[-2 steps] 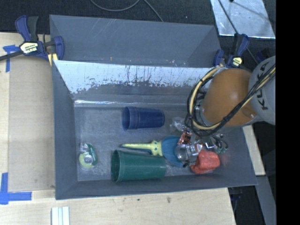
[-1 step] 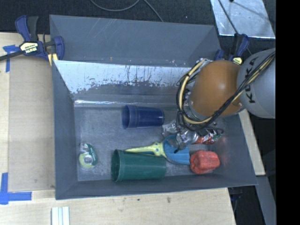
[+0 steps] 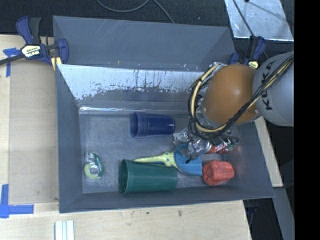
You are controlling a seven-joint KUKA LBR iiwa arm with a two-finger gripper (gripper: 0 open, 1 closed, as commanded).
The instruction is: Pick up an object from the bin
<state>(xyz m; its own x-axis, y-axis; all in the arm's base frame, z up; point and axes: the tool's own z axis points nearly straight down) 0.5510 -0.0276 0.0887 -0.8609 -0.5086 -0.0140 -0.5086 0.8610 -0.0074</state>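
Gripper (image 3: 191,151) low over blue flat piece (image 3: 194,167) at front right of bin (image 3: 67,134), grip state can't tell; crowded by yellow-green tool (image 3: 159,159), tipped green cup (image 3: 147,178), red lump (image 3: 218,172).

Reaches in from the right of the view by a grey arm link (image 3: 280,91) bearing black lettering. Carries at the wrist a rounded orange-brown cover (image 3: 230,91), tilted down and to the left. Wrapped along that cover's left and lower edges by looped black and yellow cables (image 3: 196,96). Ends below and left of the cover in a metal pincer (image 3: 192,151), pointed downward, set low.
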